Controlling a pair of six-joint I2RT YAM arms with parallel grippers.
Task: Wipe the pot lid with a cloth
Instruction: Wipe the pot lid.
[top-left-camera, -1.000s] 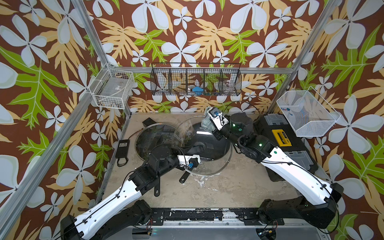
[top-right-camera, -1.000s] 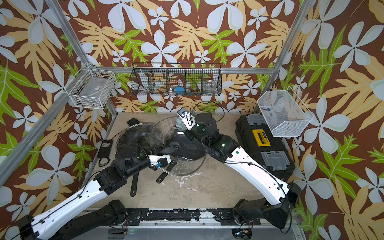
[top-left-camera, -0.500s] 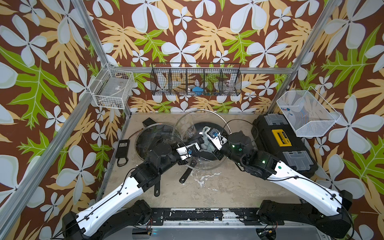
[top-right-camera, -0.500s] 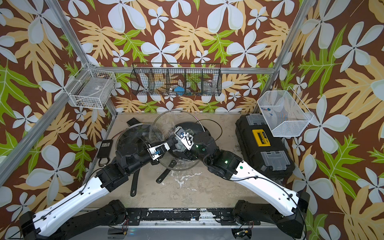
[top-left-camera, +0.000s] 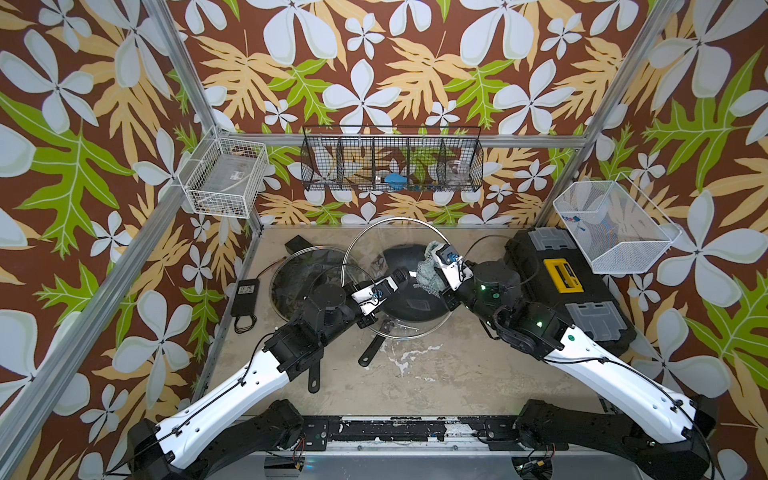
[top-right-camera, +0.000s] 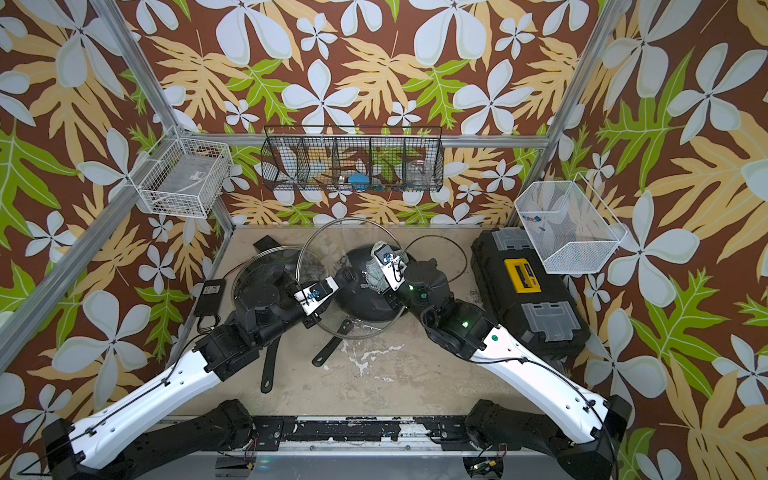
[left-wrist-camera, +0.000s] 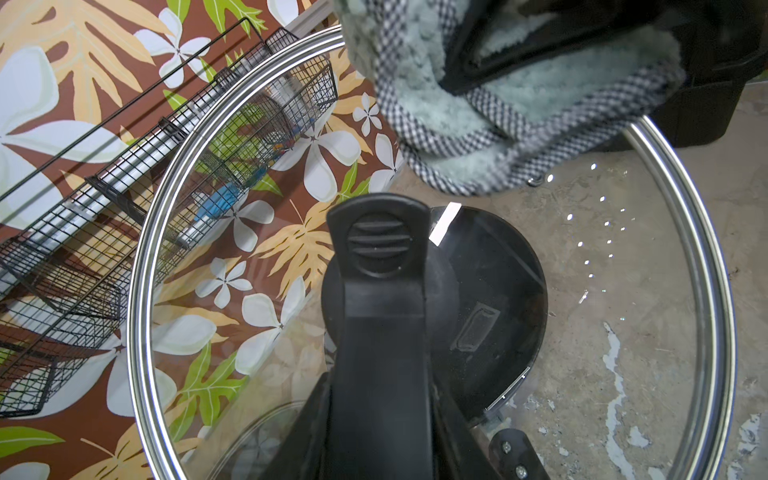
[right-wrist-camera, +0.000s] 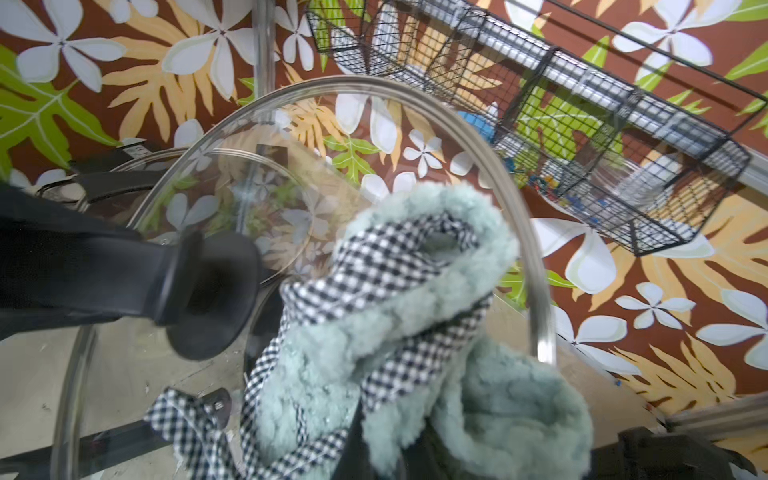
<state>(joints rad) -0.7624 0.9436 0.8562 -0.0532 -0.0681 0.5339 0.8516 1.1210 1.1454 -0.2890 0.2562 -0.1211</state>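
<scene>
A glass pot lid (top-left-camera: 374, 249) (top-right-camera: 332, 245) with a steel rim is held tilted above the table. My left gripper (top-left-camera: 401, 276) (top-right-camera: 338, 282) (left-wrist-camera: 382, 415) is shut on its black handle (left-wrist-camera: 380, 249) (right-wrist-camera: 208, 291). The cloth (top-left-camera: 428, 276) (top-right-camera: 376, 276) (left-wrist-camera: 457, 137) (right-wrist-camera: 374, 332) is fluffy pale teal with checked trim. It sits bunched in my shut right gripper (top-left-camera: 434, 259) (top-right-camera: 374, 257) (right-wrist-camera: 382, 436). It lies against the lid's glass close to the rim (left-wrist-camera: 685, 216), on the side away from the handle arm.
Under the raised lid a black pan (top-left-camera: 407, 303) lies on the table, handle (top-left-camera: 370, 353) pointing forward. A second glass lid (top-left-camera: 299, 270) lies to the left beside a power adapter (top-left-camera: 245, 295). A black toolbox (top-left-camera: 569, 291) stands on the right. Wire baskets (top-left-camera: 390, 166) hang on the walls.
The left gripper has raised the lid by its handle. The right gripper swept the cloth from the lid's far edge toward its middle, then back out toward the right rim.
</scene>
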